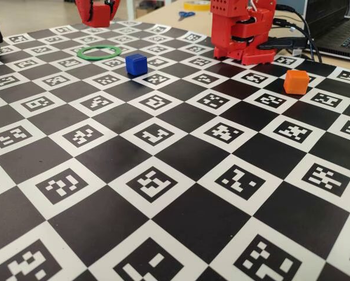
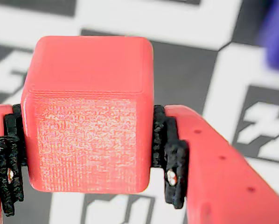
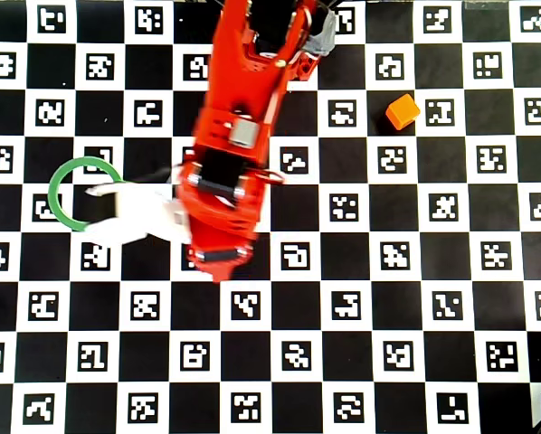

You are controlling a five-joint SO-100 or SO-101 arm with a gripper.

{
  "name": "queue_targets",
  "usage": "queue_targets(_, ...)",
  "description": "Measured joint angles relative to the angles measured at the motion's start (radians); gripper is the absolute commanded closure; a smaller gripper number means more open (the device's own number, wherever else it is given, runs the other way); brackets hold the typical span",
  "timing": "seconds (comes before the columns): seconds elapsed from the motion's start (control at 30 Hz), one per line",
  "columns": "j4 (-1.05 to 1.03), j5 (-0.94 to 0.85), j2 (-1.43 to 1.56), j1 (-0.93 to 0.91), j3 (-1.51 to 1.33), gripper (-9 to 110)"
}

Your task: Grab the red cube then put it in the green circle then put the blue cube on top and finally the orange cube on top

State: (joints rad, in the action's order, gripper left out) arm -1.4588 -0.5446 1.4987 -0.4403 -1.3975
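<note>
red cube (image 2: 89, 114) in claw (image 2: 90, 179), green circle (image 1: 99, 52) empty

No legible text, only coded markers (image 1: 154, 184).

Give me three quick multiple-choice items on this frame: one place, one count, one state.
1. In the fixed view, where does the thin flat green ring lie relative to the small matte blue plastic cube?
A left
B right
C beneath it

2. How many cubes rest on the board in the fixed view?
A one
B two
C three

3. The tool is:
A open, empty
B shut on the small matte red plastic cube
C shut on the ring

Answers: A, the ring sits left of the blue cube. B, only the blue one and the small matte orange plastic cube. B, wrist view shows pads against both sides.
</note>
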Motion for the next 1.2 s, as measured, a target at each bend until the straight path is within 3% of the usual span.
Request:
queue_targets(0.7,0.08,-0.327,-0.247,-0.445,0.081,99)
queue_targets(1.2,0.183,-0.377,-0.314,-0.52,0.081,99)
